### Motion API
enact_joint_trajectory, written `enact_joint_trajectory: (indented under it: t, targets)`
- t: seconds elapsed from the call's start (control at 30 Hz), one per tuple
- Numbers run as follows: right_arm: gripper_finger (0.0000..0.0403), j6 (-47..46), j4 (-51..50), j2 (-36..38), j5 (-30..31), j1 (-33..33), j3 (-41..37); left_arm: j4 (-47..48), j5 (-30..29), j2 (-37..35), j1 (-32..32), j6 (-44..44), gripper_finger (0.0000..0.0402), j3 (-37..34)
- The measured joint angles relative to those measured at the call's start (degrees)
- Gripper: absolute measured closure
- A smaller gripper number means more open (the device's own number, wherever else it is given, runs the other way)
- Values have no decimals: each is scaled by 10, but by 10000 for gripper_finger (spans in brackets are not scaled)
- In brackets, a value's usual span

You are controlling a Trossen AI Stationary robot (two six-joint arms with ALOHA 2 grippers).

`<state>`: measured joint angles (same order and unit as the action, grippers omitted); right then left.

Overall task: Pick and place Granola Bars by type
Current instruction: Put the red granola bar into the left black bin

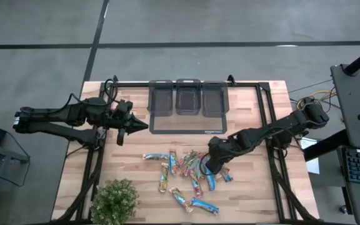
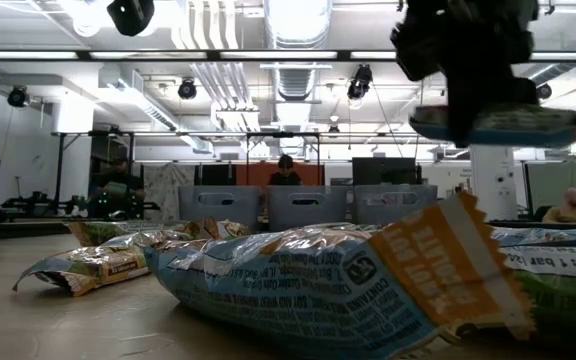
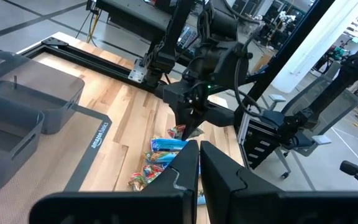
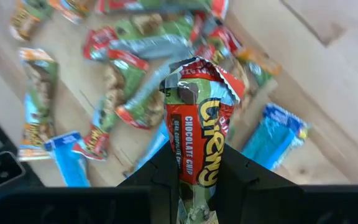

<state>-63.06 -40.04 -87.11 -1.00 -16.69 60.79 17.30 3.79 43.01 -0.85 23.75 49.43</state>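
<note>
Right now the right gripper [image 4: 196,177] is clamped on a red chewy bar [image 4: 197,134], holding it above the pile of Granola Bars [image 1: 189,178] scattered on the wooden table [image 1: 255,194], in front of the grey three-compartment tray [image 1: 187,100]. Off to the side, the left gripper [image 1: 141,125] hovers with its fingers closed and empty, near the tray's corner

Granola Bars [image 1: 189,175] lie scattered on the table [image 1: 255,194], bins [image 1: 188,99] behind, plant [image 1: 114,201] front-left
</note>
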Motion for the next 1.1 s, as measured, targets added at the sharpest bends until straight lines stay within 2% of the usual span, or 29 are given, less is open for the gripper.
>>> enact_joint_trajectory:
  t: [1.1]
  targets:
    - [344, 237, 0, 0, -3, 202, 161, 0, 0, 0, 0, 0, 402, 0]
